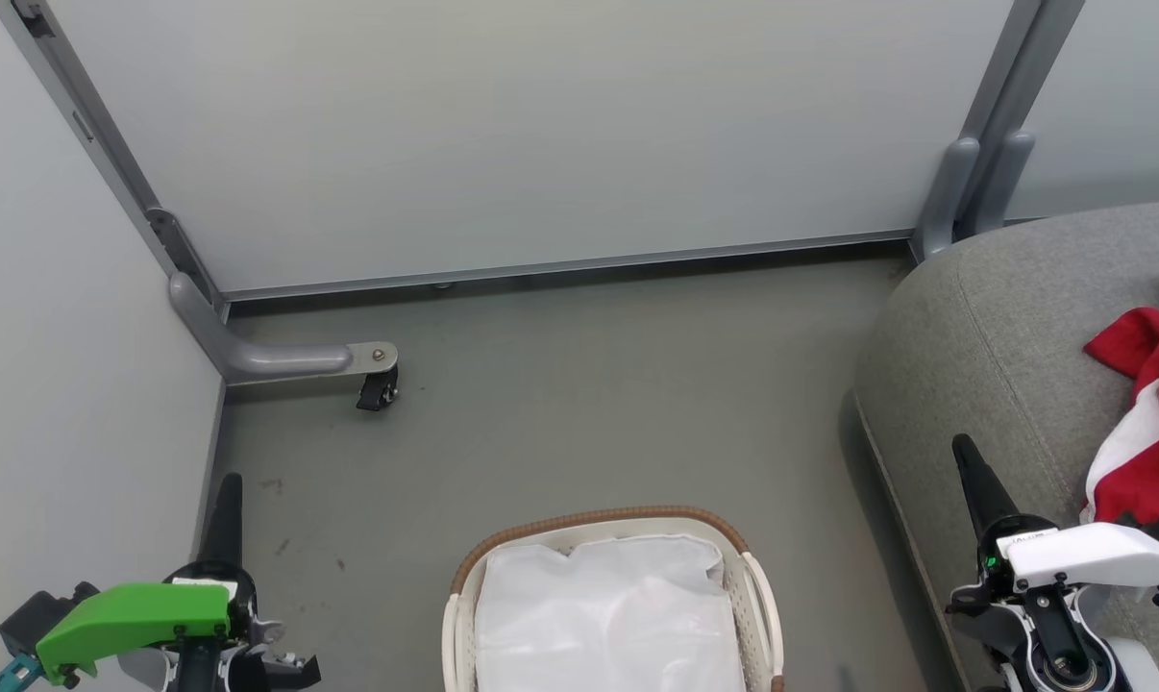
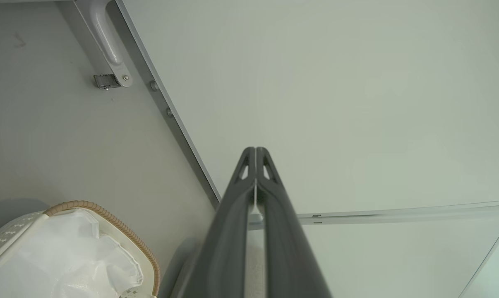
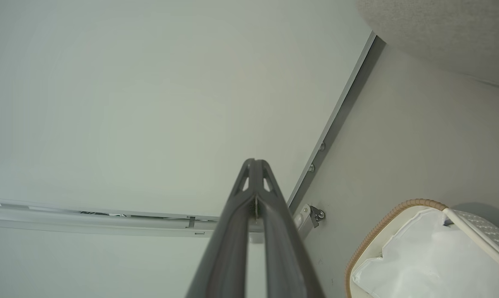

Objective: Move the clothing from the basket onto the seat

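Observation:
The cream-white basket [image 1: 760,596] with a brown woven rim stands on the floor at the bottom middle; inside it I see its white cloth liner [image 1: 608,615]. Red and white clothing [image 1: 1151,423] lies on the grey seat [image 1: 983,336] at the right edge. My left gripper [image 1: 229,485] is shut at the lower left, left of the basket, holding nothing. My right gripper [image 1: 964,447] is shut at the lower right, over the seat's front edge, left of the clothing and apart from it. Each wrist view shows its fingers pressed together, left gripper [image 2: 255,150] and right gripper [image 3: 254,161], with the basket [image 2: 109,215] [image 3: 382,223] in a lower corner.
Pale partition panels [image 1: 503,135] close off the back and left. A grey partition foot with a black caster [image 1: 378,389] juts onto the floor at the left. Another partition post [image 1: 974,183] stands by the seat's far corner. Grey floor [image 1: 589,404] lies between the basket and panels.

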